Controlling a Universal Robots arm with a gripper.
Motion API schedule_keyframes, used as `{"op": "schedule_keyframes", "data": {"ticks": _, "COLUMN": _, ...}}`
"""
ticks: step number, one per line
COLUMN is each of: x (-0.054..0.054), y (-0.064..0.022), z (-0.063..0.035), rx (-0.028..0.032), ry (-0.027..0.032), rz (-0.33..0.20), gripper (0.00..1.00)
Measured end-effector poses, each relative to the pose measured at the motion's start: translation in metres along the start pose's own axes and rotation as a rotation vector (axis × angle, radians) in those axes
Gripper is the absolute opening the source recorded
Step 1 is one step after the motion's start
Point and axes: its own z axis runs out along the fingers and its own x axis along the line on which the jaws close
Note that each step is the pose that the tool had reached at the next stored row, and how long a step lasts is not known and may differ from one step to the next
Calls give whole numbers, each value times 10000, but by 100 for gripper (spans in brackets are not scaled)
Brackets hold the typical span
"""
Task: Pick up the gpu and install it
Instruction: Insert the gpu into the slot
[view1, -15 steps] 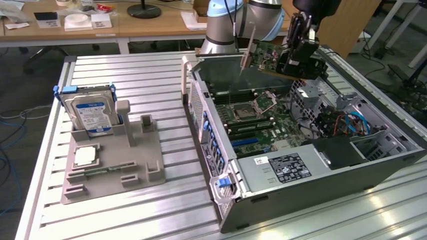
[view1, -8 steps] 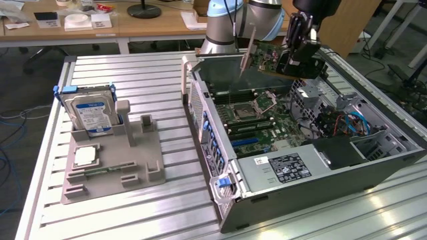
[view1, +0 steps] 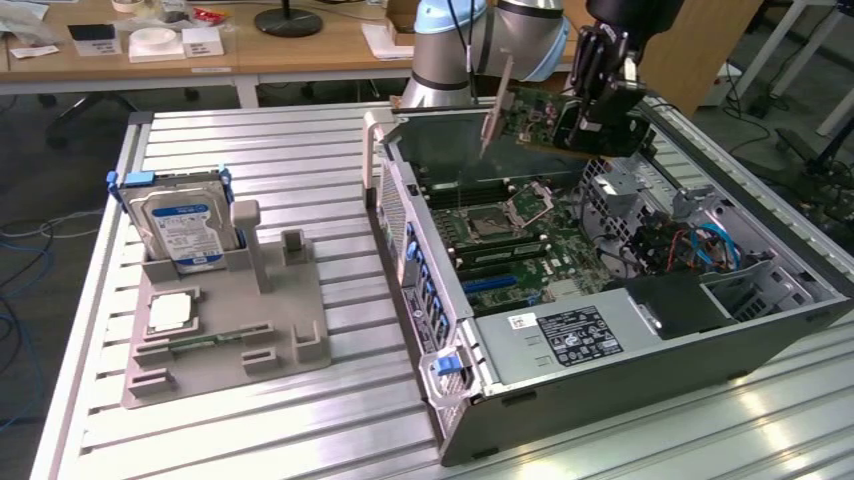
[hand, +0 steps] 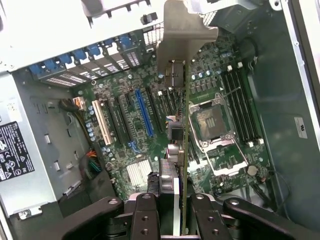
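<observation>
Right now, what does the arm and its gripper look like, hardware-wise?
The silver-grey tubular arm has a pale blue cap at a rounded joint. The black gripper is blocky. In the wrist view its two matte black fingers are flat bars with round screw holes, flanked by dark angled linkages.

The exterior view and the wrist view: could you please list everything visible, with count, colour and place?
gpu: one, green board with silver bracket, held in the air above the open case
computer case: one, grey, lying open on the slatted table
motherboard: one, green, inside the case
power supply: one, silver with black label, at the case's near end
hard drive: one, silver with blue label, upright in the grey fixture
CPU chip: one, silver, flat on the fixture
claw: one, black, shut on the gpu
</observation>
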Motion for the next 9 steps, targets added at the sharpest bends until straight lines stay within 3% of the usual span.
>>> {"op": "schedule_keyframes", "data": {"ticks": 9, "x": 2, "y": -1, "z": 0, "rx": 0, "ry": 3, "rz": -678, "gripper": 28}}
